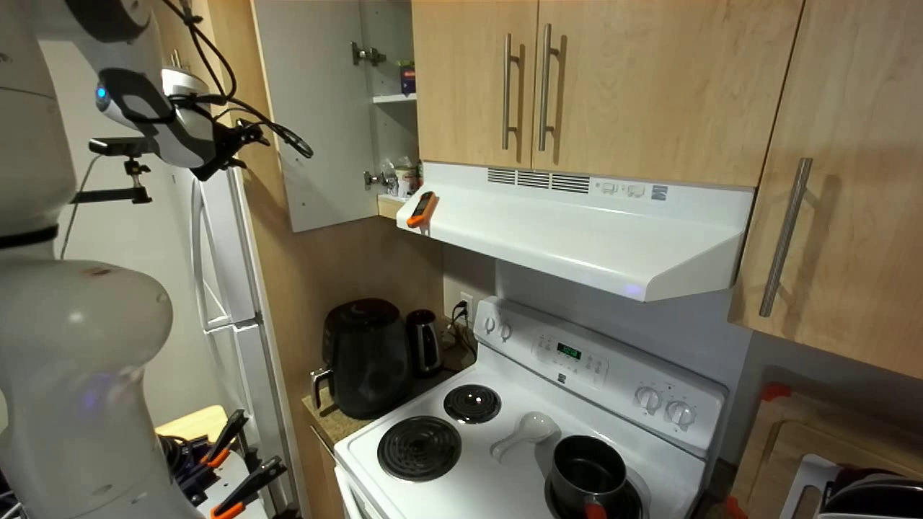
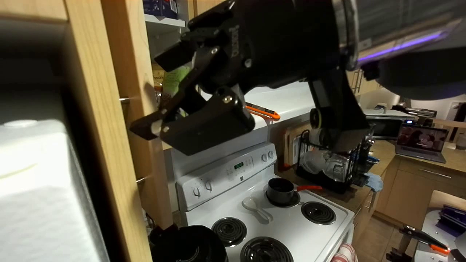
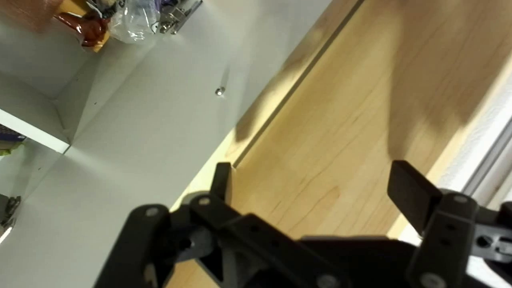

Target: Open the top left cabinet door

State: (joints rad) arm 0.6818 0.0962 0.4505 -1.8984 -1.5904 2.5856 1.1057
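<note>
Because the door [image 1: 317, 119] stands swung out on its hinges [image 1: 373, 55], its grey inner face shows between ten and eleven o'clock from centre in an exterior view, and the shelf [image 1: 394, 98] behind lies exposed. Short steel stubs [image 2: 140, 180], probably handle posts, occupy the narrow space between door and side panel [image 3: 340, 100]; they would likely meet the panel first and limit the swing. In the wrist view the gripper [image 3: 311, 170] has hold of nothing: its fingers [image 3: 412, 192] are spread wide, one at seven o'clock, just beside the door's free edge, its mate at four, the panel's wood seen through the gap. Whether the nearer finger touches the edge cannot be told. Such a spread suits nudging the door rather than grasping it; judged by the door's angle, the opening looks effectively complete, and the next move probably calls for backing off without catching the edge. At five o'clock from centre in an exterior view, the pot [image 1: 588, 476] sits on the stove [image 1: 490, 486], with the spoon rest [image 1: 533, 429] near it toward ten o'clock, presumably set there to take a wet spoon between stirs.
</note>
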